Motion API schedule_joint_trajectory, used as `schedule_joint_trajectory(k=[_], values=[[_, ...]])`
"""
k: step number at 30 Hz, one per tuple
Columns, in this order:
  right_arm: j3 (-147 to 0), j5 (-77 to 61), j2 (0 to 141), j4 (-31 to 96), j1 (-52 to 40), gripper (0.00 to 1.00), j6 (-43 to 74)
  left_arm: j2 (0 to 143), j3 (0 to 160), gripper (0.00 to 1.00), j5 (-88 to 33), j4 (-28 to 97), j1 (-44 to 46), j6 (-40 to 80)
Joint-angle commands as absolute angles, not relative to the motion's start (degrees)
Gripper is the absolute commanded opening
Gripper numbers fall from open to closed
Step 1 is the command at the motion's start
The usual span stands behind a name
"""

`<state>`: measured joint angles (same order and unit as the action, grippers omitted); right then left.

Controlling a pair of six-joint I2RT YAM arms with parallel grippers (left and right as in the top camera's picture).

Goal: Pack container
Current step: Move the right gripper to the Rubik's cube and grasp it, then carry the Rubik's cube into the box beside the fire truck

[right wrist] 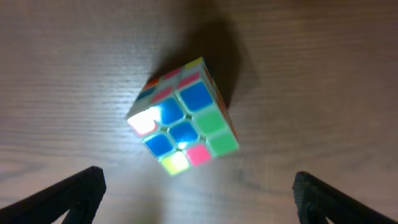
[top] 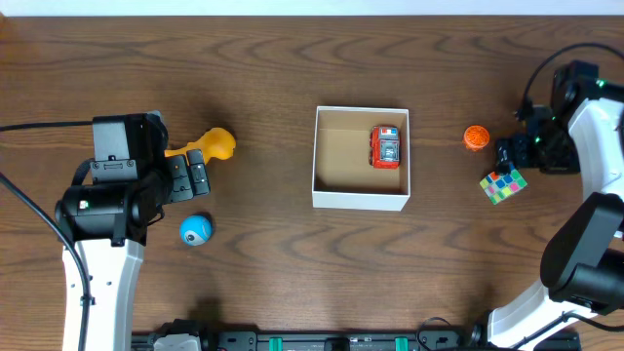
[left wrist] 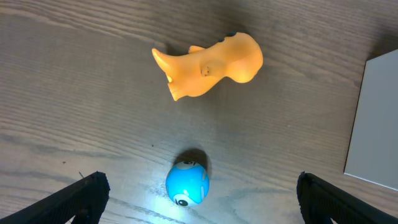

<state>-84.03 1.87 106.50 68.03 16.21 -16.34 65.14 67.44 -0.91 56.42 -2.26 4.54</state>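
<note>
One box (top: 361,201) sits mid-table, with one red car (top: 386,146) inside it. Toward the left edge lie one yellow figure (top: 216,143) and one blue ball (top: 195,230). Toward the right edge lie one orange ball (top: 476,137) and one cube (top: 502,183). That makes five toys in all.

Overhead, the left gripper (top: 198,174) hid one end of a yellow toy (top: 219,142). The left wrist view's right edge cut off the container (left wrist: 376,118). The right wrist view showed the cube and dark fingertips (right wrist: 81,190).
</note>
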Motion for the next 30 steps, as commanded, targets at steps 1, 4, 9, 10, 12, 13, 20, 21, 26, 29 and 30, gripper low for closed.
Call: schedule_joint_trajectory(k=[1,4,9,10,12,13,20,21,26,29,30], values=[[-80.75,1.04,107.00,64.79,16.21,0.99,-22.39,65.10,68.58,0.98,-0.82,56.53,-2.68,5.02],[-78.41,0.99,107.00,61.56,16.10,0.99,-23.51,65.10,68.58,0.98,-0.82,56.53,-2.68,5.02],[-75.48,-0.56,107.00,58.19,15.90,0.99,-27.20,65.10,68.58,0.98,-0.82,56.53,-2.68,5.02],[-75.02,-0.73,107.00,57.78,15.90,0.99,-27.42,65.10,68.58,0.98,-0.82,56.53,-2.68,5.02],[-74.02,-0.71,107.00,56.69,15.90,0.99,-27.53,65.10,68.58,0.98,-0.82,56.53,-2.68,5.02],[-73.65,-0.73,107.00,56.27,15.90,0.99,-27.53,65.10,68.58,0.98,-0.82,56.53,-2.68,5.02],[-70.24,-2.72,107.00,52.18,15.77,0.99,-27.51,65.10,68.58,0.98,-0.82,56.53,-2.68,5.02],[-69.67,-3.05,107.00,51.77,15.66,0.99,-27.53,65.10,68.58,0.98,-0.82,56.53,-2.68,5.02],[-68.20,-3.29,107.00,50.09,15.07,0.89,-27.22,65.10,68.58,0.98,-0.82,56.53,-2.68,5.02],[-68.14,-3.27,107.02,49.80,14.92,0.75,-26.85,65.10,68.58,0.98,-0.82,56.53,-2.68,5.02],[-68.14,-3.27,107.00,49.65,14.94,0.71,-26.46,65.10,68.58,0.98,-0.82,56.53,-2.68,5.02]])
